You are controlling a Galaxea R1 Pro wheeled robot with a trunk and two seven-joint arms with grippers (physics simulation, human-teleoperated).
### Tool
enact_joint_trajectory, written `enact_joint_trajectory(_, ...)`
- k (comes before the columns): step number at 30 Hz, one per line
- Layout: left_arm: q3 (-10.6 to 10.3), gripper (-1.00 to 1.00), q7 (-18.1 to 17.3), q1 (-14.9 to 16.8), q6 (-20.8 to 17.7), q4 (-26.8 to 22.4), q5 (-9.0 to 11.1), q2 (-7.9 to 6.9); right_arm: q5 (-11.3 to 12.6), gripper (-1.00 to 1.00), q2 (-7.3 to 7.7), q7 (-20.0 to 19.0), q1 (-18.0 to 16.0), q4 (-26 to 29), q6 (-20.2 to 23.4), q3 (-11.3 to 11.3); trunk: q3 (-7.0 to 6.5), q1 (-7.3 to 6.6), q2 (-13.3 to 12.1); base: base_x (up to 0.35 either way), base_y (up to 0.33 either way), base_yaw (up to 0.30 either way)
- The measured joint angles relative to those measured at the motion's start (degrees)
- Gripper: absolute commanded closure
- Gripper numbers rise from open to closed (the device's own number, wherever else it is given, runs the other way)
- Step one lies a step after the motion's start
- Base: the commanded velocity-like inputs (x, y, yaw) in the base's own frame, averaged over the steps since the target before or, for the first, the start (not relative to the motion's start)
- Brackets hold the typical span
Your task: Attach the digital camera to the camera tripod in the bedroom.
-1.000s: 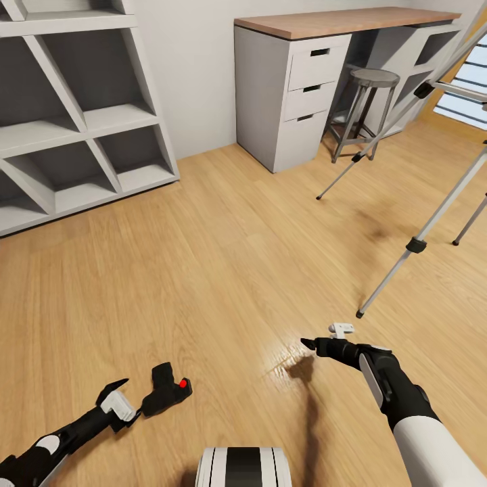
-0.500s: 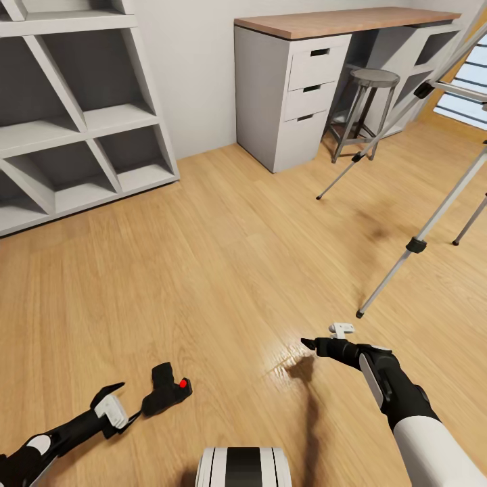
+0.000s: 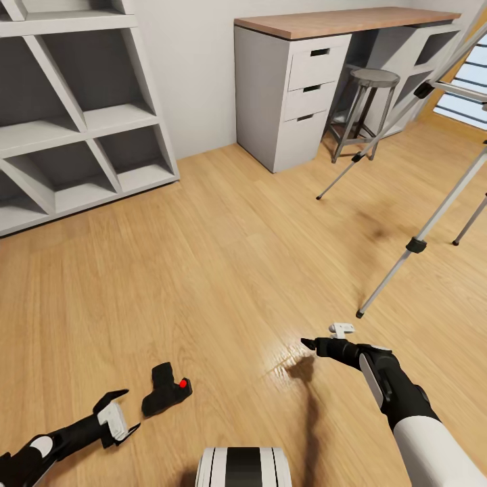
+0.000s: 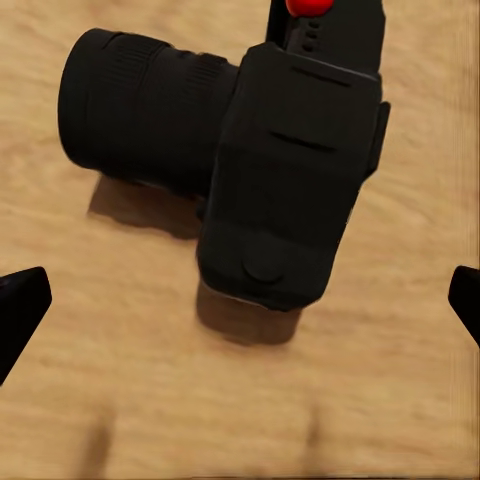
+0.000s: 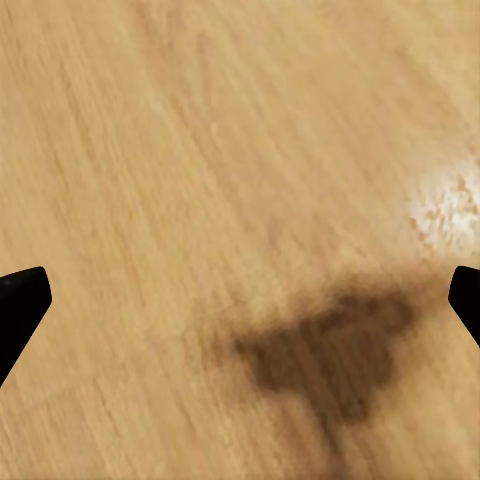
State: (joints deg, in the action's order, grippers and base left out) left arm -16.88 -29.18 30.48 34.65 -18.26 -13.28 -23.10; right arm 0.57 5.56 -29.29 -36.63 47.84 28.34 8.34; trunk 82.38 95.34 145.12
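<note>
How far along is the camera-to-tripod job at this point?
Nothing looks done yet: the camera lies on the wood floor, apart from the tripod. In hand: the left gripper is open just short of the camera, not touching it; the right gripper is open over bare floor. Left: grasp the camera, lift it, carry it to the tripod and mount it.

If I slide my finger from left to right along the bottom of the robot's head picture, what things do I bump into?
Left gripper → digital camera → right gripper → tripod leg foot.
</note>
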Motion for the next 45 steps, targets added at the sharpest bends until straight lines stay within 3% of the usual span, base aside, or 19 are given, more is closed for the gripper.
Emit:
enact_joint_trajectory(6,-0.02,-1.0,-0.01,0.0,-0.01,-0.03,-1.43,0.32,-0.01,-1.0,-0.06,0.0,0.0,0.0,0.0,-0.04,0.0,0.0,0.0,0.0,0.0,0.0)
enact_joint_trajectory(14,-0.02,-1.0,-0.02,0.0,-0.11,-0.14,-1.92,0.86,-0.01,-1.0,-0.08,0.0,0.0,0.0,0.0,-0.05,0.0,0.0,0.0,0.0,0.0,0.0)
enact_joint_trajectory(22,0.41,-1.0,2.52,2.6,-2.76,-1.11,-4.25,3.46,0.06,-1.0,0.11,0.41,0.0,-0.1,0.49,0.18,0.0,0.0,0.0,0.0,0.0,0.0)
enact_joint_trajectory(32,0.38,-1.0,4.15,4.92,-6.09,-1.69,-0.9,2.73,-0.08,-1.0,0.31,0.28,0.0,-0.17,0.2,0.13,0.0,0.0,0.0,0.0,0.0,0.0)
enact_joint_trajectory(45,0.3,-1.0,4.38,5.0,-10.3,-3.79,-0.61,2.72,-0.15,-1.0,0.35,0.25,0.0,-0.18,-0.6,0.12,0.0,0.0,0.0,0.0,0.0,0.0)
